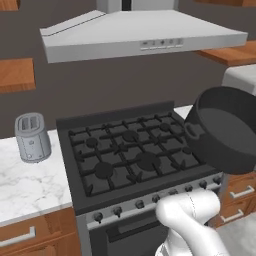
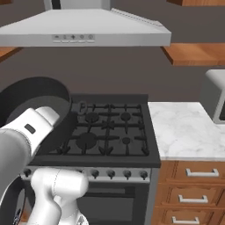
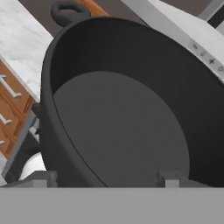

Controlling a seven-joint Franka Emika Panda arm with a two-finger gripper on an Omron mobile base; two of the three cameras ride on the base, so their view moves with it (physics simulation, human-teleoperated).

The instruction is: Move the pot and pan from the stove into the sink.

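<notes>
The dark grey pot (image 1: 225, 132) hangs tilted in the air off the right side of the stove (image 1: 130, 150), its mouth facing the camera. In the right base view the pot (image 2: 35, 94) sits at the far left behind my white forearm, over the left edge of the stove (image 2: 110, 129). In the hand view the pot (image 3: 122, 118) looms close, one loop handle at the top. My gripper (image 3: 106, 179) is shut on the pot at its near rim, one fingertip (image 3: 43, 178) outside the wall. The stove grates are bare. The pan and the sink are out of view.
A silver toaster (image 1: 32, 137) stands on the marble counter (image 1: 25, 185) left of the stove. A grey range hood (image 1: 140, 35) hangs above. Right of the stove lie another marble counter (image 2: 184, 127), wooden drawers (image 2: 193, 193) and a grey appliance (image 2: 215, 94).
</notes>
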